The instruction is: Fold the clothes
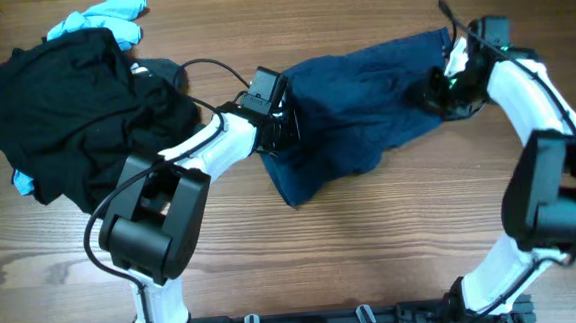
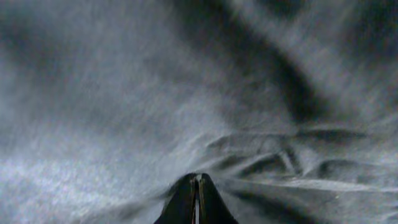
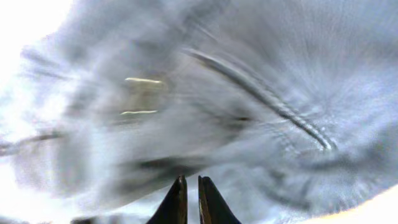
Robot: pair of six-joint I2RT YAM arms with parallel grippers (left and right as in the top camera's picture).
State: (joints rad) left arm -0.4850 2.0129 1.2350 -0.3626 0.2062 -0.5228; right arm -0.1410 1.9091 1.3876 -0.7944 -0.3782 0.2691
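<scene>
A dark navy garment (image 1: 365,107) lies crumpled and stretched across the middle and right of the wooden table. My left gripper (image 1: 284,124) is at its left edge, and its jaws (image 2: 196,182) are shut on the cloth (image 2: 186,93), which fills the left wrist view. My right gripper (image 1: 440,88) is at the garment's upper right end. Its jaws (image 3: 192,182) are closed to a thin gap and are empty above the cloth (image 3: 249,93), which shows a seam line.
A pile of black clothes (image 1: 65,115) sits at the far left of the table, with a light blue garment (image 1: 109,17) behind it and a bit of blue poking out at its left. A black cable (image 1: 207,66) runs from the left arm over the pile's edge.
</scene>
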